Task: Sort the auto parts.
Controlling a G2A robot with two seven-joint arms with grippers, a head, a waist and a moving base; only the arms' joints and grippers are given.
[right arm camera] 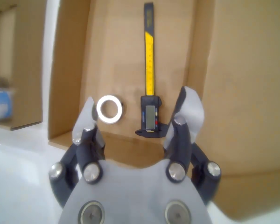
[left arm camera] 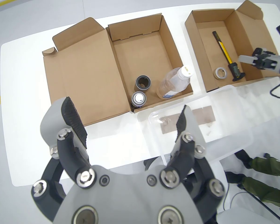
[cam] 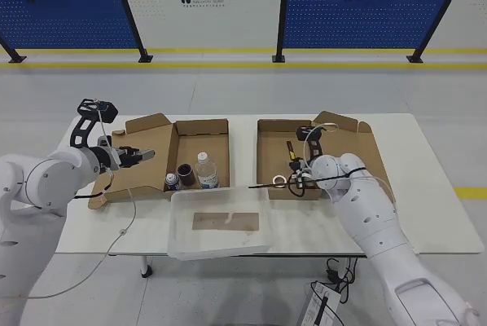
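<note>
Left gripper (left arm camera: 126, 108) above the open flap of the left cardboard box (left arm camera: 135, 29), fingers spread wide, nothing between them. Inside this box, near its front wall: black sleeve (left arm camera: 143, 82) with the opening upward, small can (left arm camera: 138, 99) just beside it, clear plastic bottle (left arm camera: 173, 83) toward the corner. Right gripper (right arm camera: 137, 96) over the near end of the right cardboard box (right arm camera: 116, 36), also spread and empty. Below it, on the box floor: metal ring (right arm camera: 109, 109) and digital caliper (right arm camera: 149, 71), side by side, not touching. Clear plastic tray (left arm camera: 233, 129) on the white table (left arm camera: 25, 94), just in front of both boxes.
</note>
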